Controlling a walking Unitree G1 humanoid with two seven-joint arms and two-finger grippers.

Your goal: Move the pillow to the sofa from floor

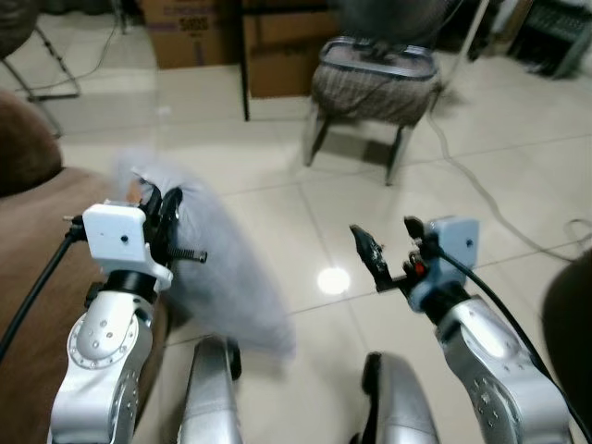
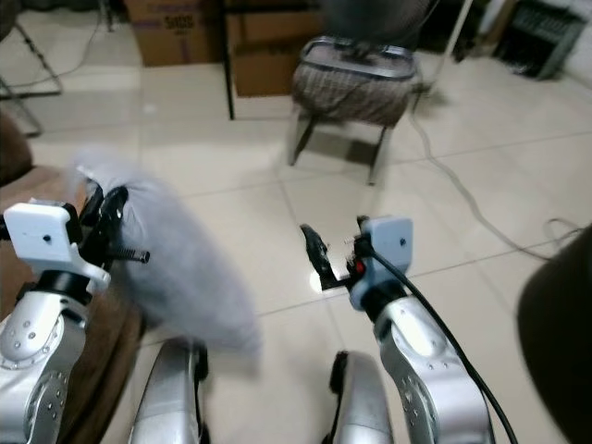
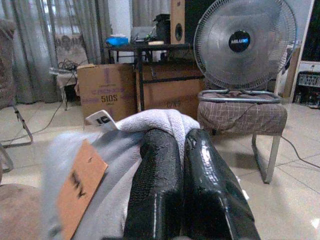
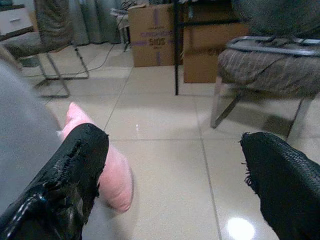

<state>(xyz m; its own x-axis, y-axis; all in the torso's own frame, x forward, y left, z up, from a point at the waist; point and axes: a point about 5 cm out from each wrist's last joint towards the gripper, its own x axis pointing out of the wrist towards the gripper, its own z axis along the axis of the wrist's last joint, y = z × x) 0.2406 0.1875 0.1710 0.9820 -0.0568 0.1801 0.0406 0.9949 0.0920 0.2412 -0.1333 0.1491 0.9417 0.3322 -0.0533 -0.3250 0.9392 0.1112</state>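
A grey fluffy pillow [image 1: 227, 268] hangs in the air, blurred, just right of the brown sofa [image 1: 28, 231]. My left gripper [image 1: 162, 208] is shut on its upper edge. In the left wrist view the two black fingers [image 3: 155, 185] press together on the grey fabric [image 3: 160, 120], and an orange tag [image 3: 80, 187] hangs from it. My right gripper [image 1: 384, 231] is held out over the tiled floor, open, with nothing between its fingers [image 4: 75, 170]. Beyond them a pink pillow [image 4: 117, 175] lies on the floor.
A padded stool [image 1: 375, 88] carrying a fan [image 3: 245, 42] stands ahead on the tiles. Cardboard boxes [image 1: 190, 32] and a black table leg [image 1: 244, 65] are behind it. A cable [image 1: 481, 199] runs across the floor at right, near a dark rounded object [image 1: 569, 314].
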